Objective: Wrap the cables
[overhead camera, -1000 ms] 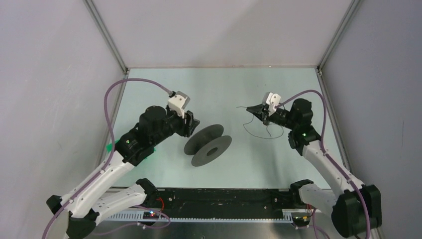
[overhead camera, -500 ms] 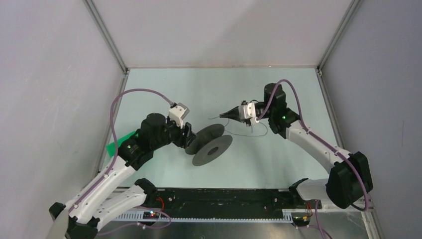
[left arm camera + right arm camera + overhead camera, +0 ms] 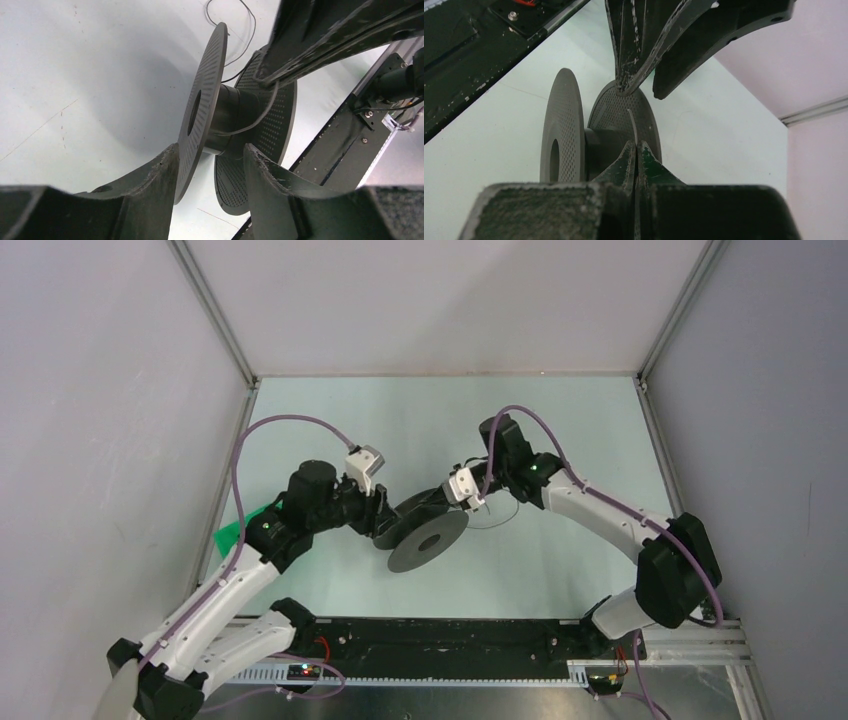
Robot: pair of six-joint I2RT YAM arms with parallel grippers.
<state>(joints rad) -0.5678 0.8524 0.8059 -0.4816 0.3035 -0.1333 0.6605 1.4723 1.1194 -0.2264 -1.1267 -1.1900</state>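
Since a half-second earlier my right arm had swung left across the tabletop point(image 3: 400, 420), bringing my right claw point(image 3: 441, 502) from open space right up to the dark grey spool point(image 3: 420, 532), while my left arm had barely shifted. The thin black wire point(image 3: 251, 116) stuck out a short way past the right claw's tip, its free end over the hub between the flanges, with its loose loops trailing on the tabletop behind the spool. I judged the chief danger to be the wire: it was so fine that any pull as I circled the hub could drag it out of the pinch or let it ride over a flange. The spool might also roll, since nothing clamped it, and my two claws were crowded enough to knock together. My right claw point(image 3: 636, 147) was clenched tight on the wire, a short end poking up. My left claw point(image 3: 210, 148) stood part open, straddling the near flange without squeezing it.
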